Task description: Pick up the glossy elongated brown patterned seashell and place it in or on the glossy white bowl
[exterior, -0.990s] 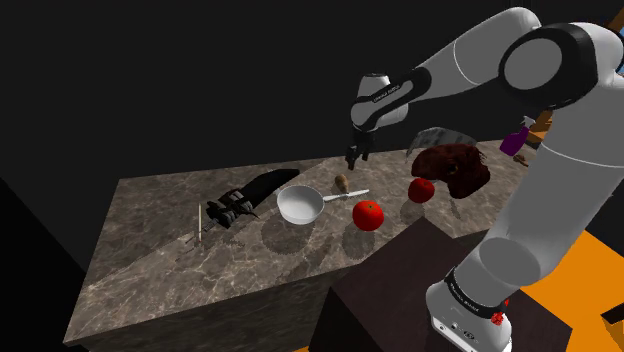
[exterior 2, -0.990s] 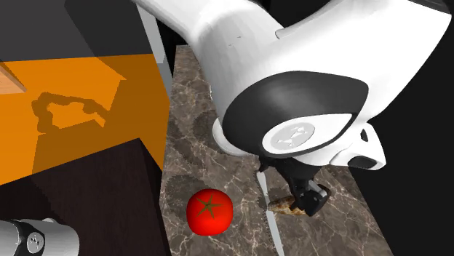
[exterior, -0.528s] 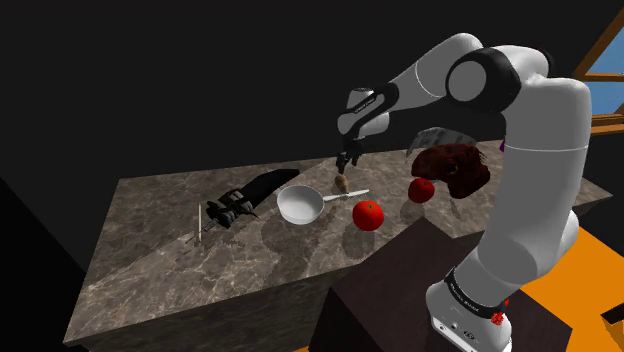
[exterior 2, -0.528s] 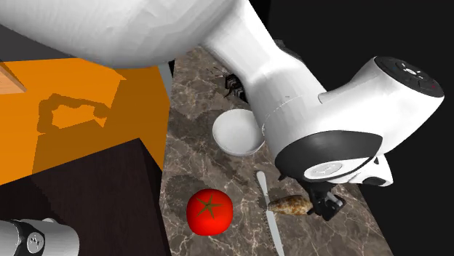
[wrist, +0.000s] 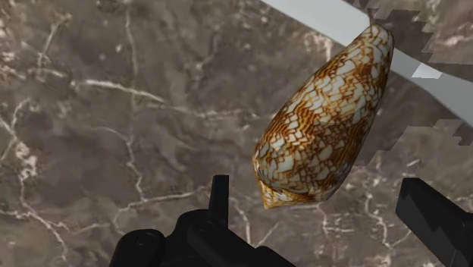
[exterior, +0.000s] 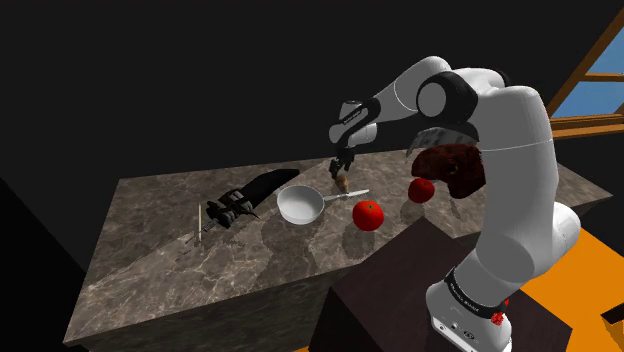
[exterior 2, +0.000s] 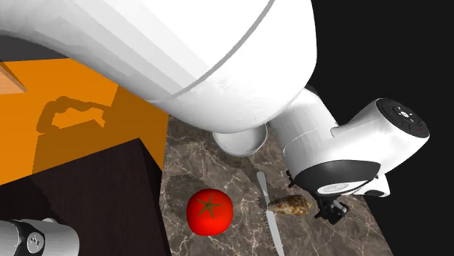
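Directly under spread claw (wrist: pixel 314 183), patterned seashell (wrist: pixel 326 121)

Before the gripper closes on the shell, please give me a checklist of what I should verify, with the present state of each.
1. Fingers open: ok, they stand apart.
2. Shell between them: ok, its wide end, untouched.
3. Gripper low enough: cannot tell.
4. Knife clear of shell: not ok, the narrow tip meets the blade.
5. Bowl free: ok, nothing seen inside.
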Motion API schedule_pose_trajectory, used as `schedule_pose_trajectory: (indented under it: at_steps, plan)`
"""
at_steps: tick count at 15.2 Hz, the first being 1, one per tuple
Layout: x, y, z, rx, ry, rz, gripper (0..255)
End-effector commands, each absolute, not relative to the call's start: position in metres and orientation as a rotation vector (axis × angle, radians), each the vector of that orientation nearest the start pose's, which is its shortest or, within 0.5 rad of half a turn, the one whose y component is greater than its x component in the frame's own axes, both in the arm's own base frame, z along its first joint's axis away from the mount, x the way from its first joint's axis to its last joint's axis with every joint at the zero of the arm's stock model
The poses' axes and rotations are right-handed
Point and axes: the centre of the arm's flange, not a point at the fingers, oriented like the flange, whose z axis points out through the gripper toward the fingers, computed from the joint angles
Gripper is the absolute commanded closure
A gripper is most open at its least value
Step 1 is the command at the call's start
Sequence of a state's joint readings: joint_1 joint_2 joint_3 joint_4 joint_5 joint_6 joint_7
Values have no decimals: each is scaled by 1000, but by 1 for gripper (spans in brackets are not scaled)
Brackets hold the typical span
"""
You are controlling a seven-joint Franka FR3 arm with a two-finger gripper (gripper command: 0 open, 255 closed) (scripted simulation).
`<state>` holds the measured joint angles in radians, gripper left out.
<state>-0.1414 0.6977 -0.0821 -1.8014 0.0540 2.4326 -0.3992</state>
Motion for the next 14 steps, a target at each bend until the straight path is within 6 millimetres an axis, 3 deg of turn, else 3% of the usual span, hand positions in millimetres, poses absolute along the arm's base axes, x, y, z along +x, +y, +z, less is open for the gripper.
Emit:
schedule_pose_trajectory:
  at_steps: [1, 4, 12, 13, 14]
  plan:
    - [628, -140, 143, -3130, -237, 104, 0]
    - [627, -140, 124, -3130, -237, 104, 0]
    - [627, -140, 124, -3130, -237, 104, 0]
    - [627, -140, 124, -3130, -237, 104, 255]
    - [627, -140, 124, -3130, -237, 104, 255]
